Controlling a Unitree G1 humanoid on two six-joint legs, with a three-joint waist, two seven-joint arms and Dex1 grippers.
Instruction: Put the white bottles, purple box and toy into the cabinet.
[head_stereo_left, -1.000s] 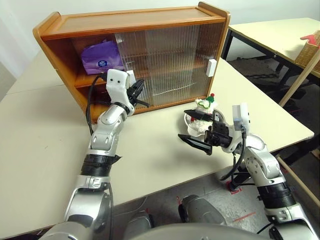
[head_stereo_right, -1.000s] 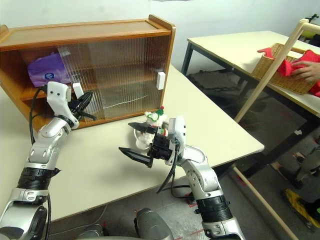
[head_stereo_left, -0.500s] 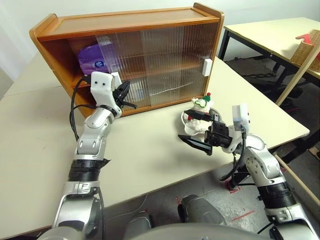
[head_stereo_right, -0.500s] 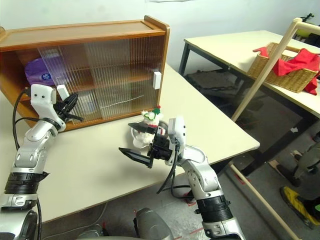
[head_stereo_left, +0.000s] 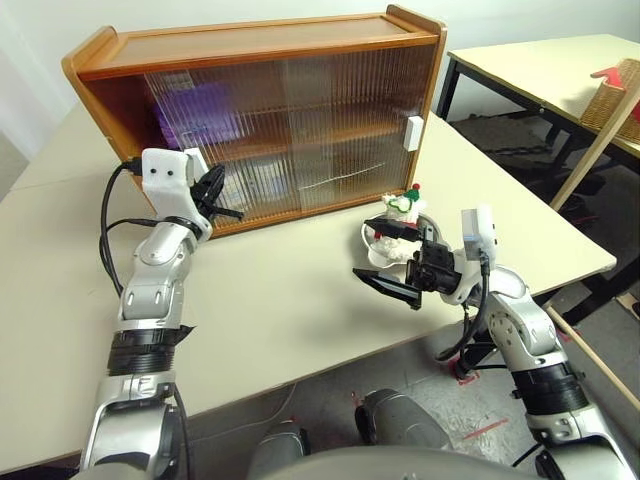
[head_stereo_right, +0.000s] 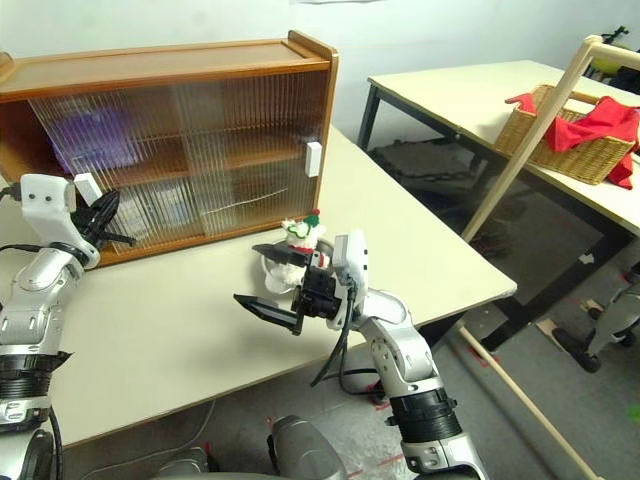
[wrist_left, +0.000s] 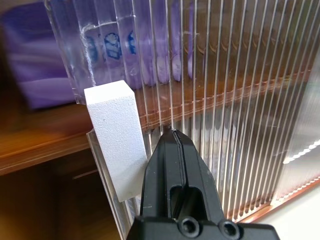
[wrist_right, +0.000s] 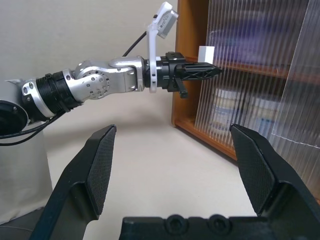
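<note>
The cabinet (head_stereo_left: 250, 45) stands at the back of the table. My left gripper (wrist_left: 172, 134) is shut, empty, its tip against the ribbed left door beside that door's white handle (wrist_left: 115, 140). The purple box (head_stereo_left: 205, 105) lies on the upper shelf, mostly behind this door, with a narrow gap left open at the cabinet's left end. The white bottles (wrist_right: 235, 112) show dimly through the ribs on the lower shelf. The toy (head_stereo_left: 406, 207) sits in a white dish (head_stereo_left: 378, 245) on the table. My right gripper (head_stereo_left: 386, 257) hangs open just in front of the dish, holding nothing.
The right door's white handle (head_stereo_left: 414, 133) is near the cabinet's right end. A second table at the back right carries a wicker basket (head_stereo_right: 575, 140) with red cloth. A slanted wooden pole (head_stereo_right: 530, 140) stands off the table's right edge.
My left gripper has moved left along the cabinet front, and the left door slid with it, now covering most of the purple box. The right arm has kept still.
</note>
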